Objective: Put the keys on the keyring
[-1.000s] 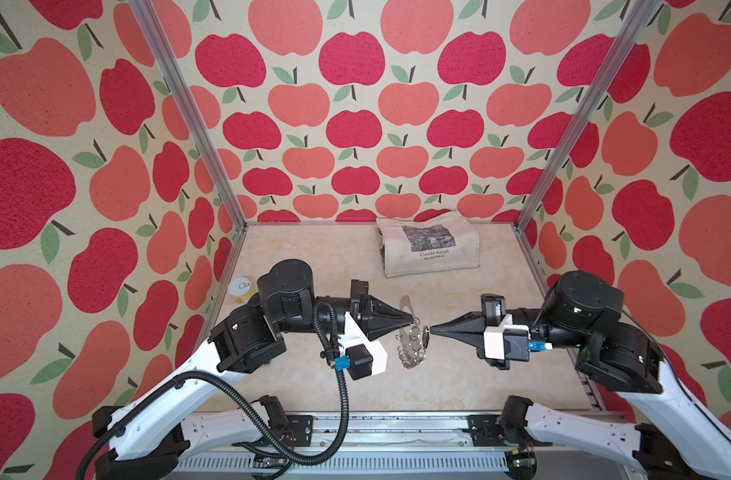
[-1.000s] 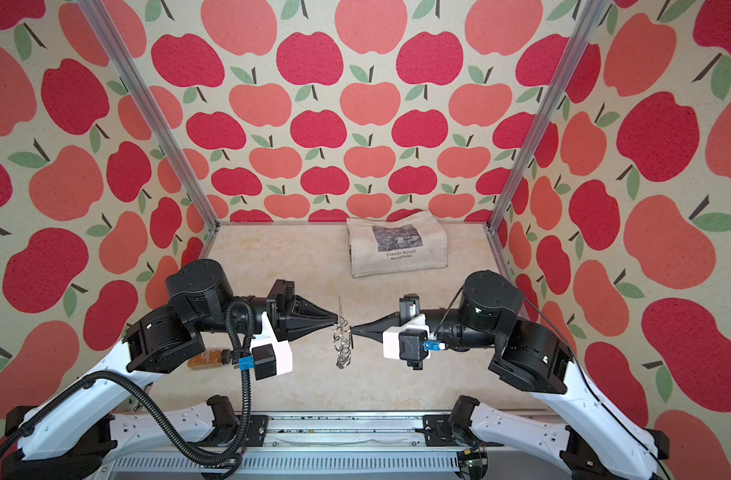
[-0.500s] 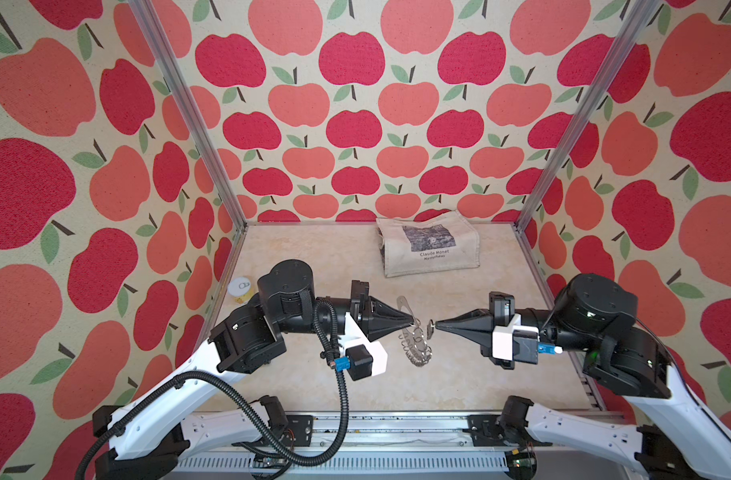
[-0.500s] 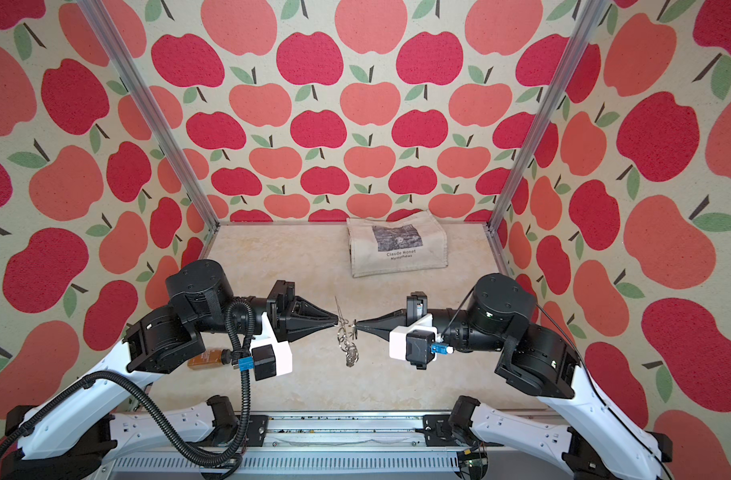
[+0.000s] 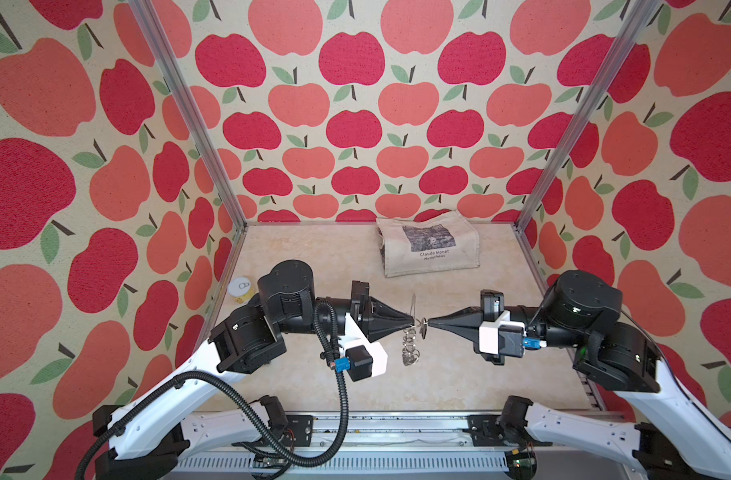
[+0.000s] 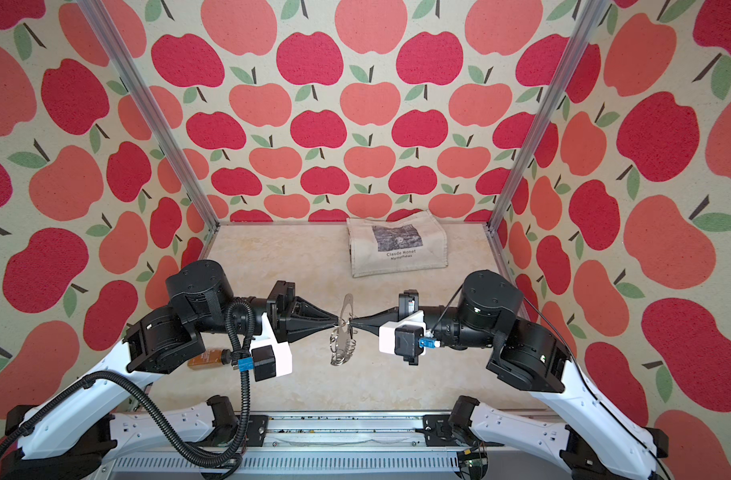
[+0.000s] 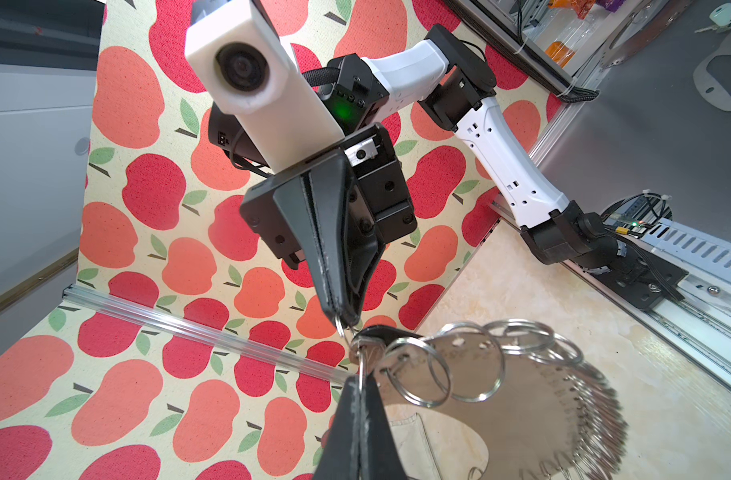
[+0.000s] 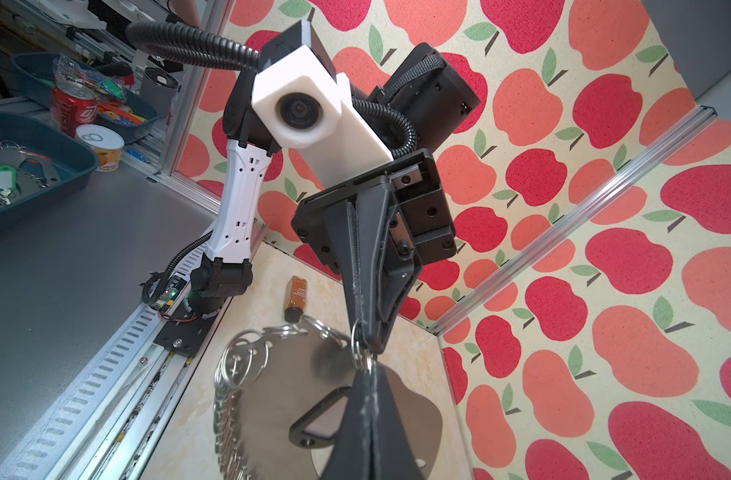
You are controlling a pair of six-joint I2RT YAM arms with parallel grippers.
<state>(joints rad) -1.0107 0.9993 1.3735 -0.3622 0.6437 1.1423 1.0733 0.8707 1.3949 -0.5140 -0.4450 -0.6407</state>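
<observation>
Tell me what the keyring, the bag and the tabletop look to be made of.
Keyring: apparently metal. The plate face is dull grey with a soft sheen, and bright, reflective wire rings line its edge.
Bag: woven cloth, likely canvas. It is matte beige, creased and slumped, with a printed picture.
Tabletop: smooth, pale cream with marble-like veining. Whether it is stone or printed laminate cannot be told.

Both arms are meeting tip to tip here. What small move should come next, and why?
Probably the right gripper should nudge the keys slightly toward the left gripper, feeding them onto the ring it pinches. Both grippers are shut, tip to tip in mid-air; the keyring hangs from the left one, and whether the keys are threaded yet is unclear.
</observation>
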